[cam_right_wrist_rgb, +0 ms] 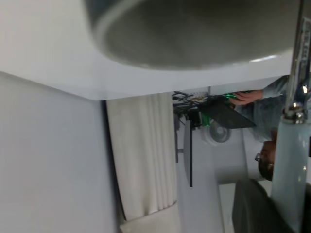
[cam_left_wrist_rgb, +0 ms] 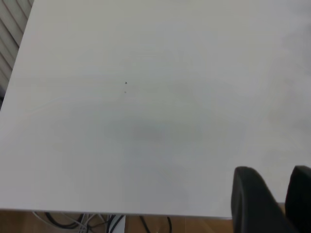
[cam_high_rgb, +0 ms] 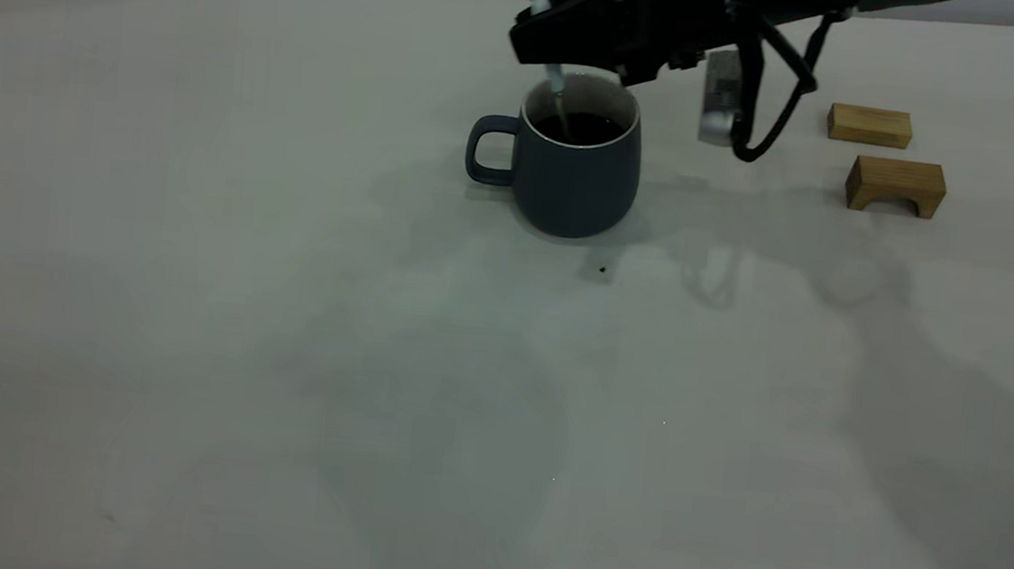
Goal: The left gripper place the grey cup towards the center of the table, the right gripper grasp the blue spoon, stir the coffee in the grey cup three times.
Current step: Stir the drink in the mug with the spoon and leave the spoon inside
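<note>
Spoon (cam_high_rgb: 557,89) in grey cup (cam_high_rgb: 570,176), under right end effector (cam_high_rgb: 541,25).

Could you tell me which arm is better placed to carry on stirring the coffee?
The right. The right gripper hangs over the cup, holding the spoon, whose lower end dips into the coffee. The left gripper is off by the table edge, holding nothing.
</note>
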### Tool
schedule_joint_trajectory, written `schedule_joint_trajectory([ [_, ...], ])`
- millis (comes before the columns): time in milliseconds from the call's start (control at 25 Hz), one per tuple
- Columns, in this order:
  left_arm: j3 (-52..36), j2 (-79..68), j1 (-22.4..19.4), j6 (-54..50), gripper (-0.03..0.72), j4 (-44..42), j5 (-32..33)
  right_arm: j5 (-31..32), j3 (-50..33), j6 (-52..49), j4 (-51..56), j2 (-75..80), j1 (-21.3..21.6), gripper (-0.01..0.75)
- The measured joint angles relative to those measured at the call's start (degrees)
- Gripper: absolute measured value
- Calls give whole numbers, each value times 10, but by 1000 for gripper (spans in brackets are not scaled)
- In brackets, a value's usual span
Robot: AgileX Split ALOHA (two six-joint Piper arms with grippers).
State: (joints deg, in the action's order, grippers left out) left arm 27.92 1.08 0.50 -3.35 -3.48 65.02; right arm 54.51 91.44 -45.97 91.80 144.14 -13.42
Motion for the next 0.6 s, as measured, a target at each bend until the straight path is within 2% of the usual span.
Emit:
schedule_joint_trajectory([
  [360, 0, 0, 0, 0, 243, 0, 0, -40, 0, 124, 79, 0, -15, 130],
  [600, 0, 0, 0, 0, 243, 0, 0, -64, 0, 97, 34, 0, 0, 130],
])
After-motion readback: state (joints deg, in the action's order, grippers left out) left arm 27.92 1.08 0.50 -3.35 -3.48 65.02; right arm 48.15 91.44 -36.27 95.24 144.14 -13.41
